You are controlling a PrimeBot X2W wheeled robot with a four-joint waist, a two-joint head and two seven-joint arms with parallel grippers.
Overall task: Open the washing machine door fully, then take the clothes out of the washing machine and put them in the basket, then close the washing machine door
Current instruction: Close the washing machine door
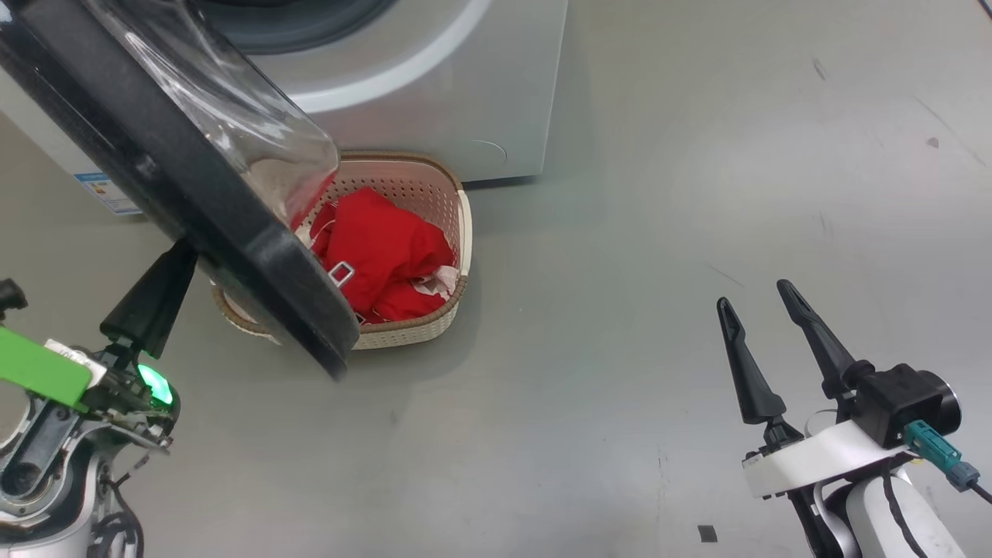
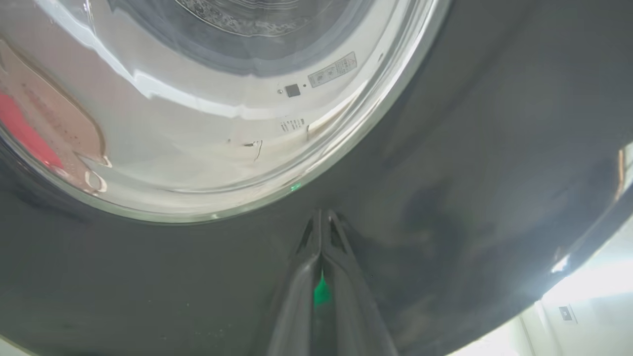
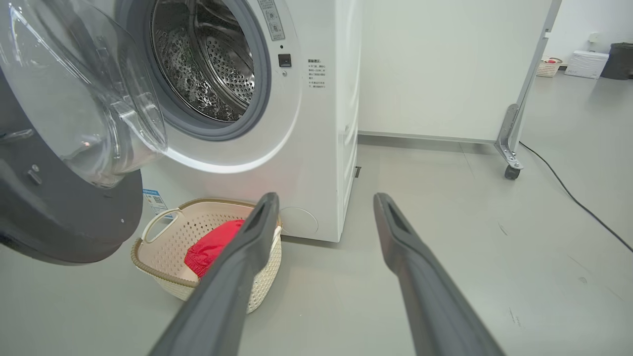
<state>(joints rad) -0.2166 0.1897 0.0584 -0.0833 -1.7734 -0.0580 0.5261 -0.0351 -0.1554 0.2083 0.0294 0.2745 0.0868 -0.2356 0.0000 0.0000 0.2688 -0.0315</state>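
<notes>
Washing machine door [image 1: 178, 186] open; red clothes [image 1: 380, 248] heaped in basket [image 1: 411, 329]

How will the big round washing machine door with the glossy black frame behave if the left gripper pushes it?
The round black-framed glass door likely swings as one stiff piece; its frame and glass look rigid. Its glossy surface may let the shut left gripper slip sideways. The thick frame suggests some weight.
</notes>
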